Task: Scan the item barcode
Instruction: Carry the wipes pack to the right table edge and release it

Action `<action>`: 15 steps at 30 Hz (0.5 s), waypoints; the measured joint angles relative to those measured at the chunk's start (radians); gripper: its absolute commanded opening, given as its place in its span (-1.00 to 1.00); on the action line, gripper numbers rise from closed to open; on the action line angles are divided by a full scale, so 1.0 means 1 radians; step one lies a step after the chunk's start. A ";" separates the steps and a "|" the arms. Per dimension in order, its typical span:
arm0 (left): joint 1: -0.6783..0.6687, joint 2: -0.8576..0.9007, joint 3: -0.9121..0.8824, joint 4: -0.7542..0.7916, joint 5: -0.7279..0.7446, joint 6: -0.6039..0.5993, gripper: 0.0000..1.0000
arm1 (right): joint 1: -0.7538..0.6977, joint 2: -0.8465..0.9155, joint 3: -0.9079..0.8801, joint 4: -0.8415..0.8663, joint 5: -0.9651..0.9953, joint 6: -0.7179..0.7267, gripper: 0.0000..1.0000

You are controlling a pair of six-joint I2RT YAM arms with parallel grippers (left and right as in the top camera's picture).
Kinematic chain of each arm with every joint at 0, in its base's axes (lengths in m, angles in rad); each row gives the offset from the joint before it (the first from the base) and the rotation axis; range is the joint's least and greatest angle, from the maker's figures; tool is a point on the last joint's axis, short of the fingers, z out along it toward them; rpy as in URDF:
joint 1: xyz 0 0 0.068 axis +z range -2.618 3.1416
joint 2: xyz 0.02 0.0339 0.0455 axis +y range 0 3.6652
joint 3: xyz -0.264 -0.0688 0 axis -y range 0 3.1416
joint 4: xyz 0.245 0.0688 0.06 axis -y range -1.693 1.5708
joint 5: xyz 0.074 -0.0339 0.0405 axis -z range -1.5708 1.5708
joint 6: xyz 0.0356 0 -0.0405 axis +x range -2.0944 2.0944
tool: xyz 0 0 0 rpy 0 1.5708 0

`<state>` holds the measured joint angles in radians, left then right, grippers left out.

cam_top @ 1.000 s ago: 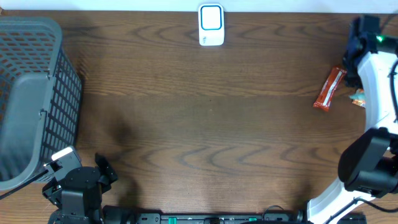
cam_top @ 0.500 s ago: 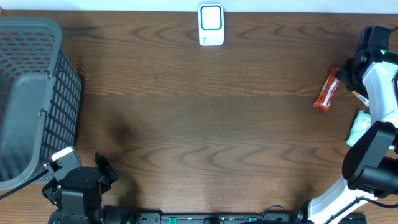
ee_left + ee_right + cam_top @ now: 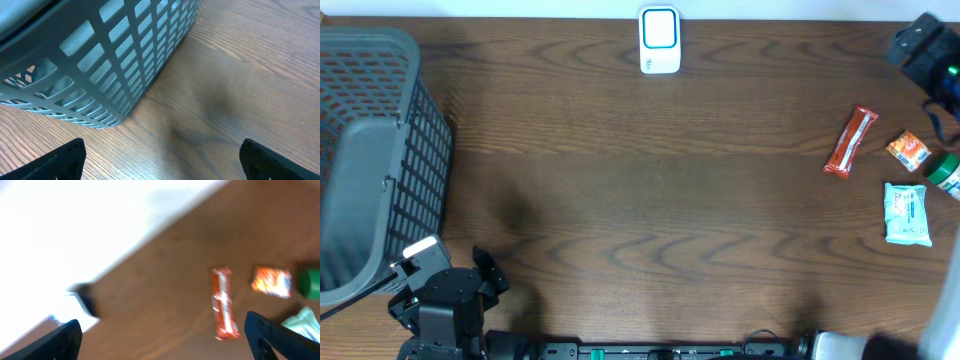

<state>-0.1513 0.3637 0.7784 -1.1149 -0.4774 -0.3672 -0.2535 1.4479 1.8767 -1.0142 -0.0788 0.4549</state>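
Nearest the robot, the left tool (image 3: 164, 161) hangs well above the tabletop (image 3: 650, 200). Its two dark fingertips sit at the bottom corners of the left wrist view, spread wide with nothing between them. Just beyond, that view shows the basket (image 3: 125, 65) close up: grey plastic, a lattice of rectangular holes, a rounded lower corner resting on the wood. The overhead view adds that the basket stands tall-walled at the left edge. It also shows the tabletop as dark brown board with a wavy grain.

On the right side, four items lie near one another but apart. Closest is a flat, pale teal soft pack (image 3: 907, 213). Beyond it are a green round container (image 3: 946, 172) cut off by the frame edge, a small crinkled orange packet (image 3: 908, 150), and a long red wrapped bar (image 3: 850, 142) lying at a slant. None is held, and which one is meant for scanning cannot be told.

The right tool (image 3: 165, 339) looks down on that group from a distance, fingertips at the lower corners of its view, fully parted and empty. Its picture is blurred, the items mere smears of colour. Overhead shows the dark end of the right arm (image 3: 930, 45) in the far right corner, and its white part at the near right.

Farthest, at the middle of the back edge, stands the scanner (image 3: 660, 40). It is a white rounded block with a blue-framed screen, well apart from the items.
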 measured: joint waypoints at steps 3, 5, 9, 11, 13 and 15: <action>0.000 0.000 0.000 0.000 0.000 0.000 0.96 | 0.002 -0.142 0.011 0.000 -0.012 0.000 0.99; 0.000 0.000 0.000 0.000 0.000 0.000 0.96 | 0.002 -0.216 0.014 -0.004 -0.016 0.000 0.99; 0.000 0.000 0.000 0.000 0.000 0.000 0.96 | 0.002 -0.321 0.014 -0.024 -0.019 0.000 0.98; 0.000 0.000 0.000 0.000 0.000 0.000 0.96 | 0.002 -0.366 0.014 -0.043 -0.019 0.000 0.98; 0.000 0.000 0.000 0.000 0.000 0.000 0.96 | 0.002 -0.406 0.014 -0.070 -0.016 -0.005 0.98; 0.000 0.000 0.000 0.000 0.000 0.000 0.96 | 0.002 -0.448 0.014 -0.119 -0.012 -0.024 0.98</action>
<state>-0.1513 0.3637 0.7784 -1.1149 -0.4774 -0.3668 -0.2520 1.0000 1.8904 -1.1332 -0.0910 0.4309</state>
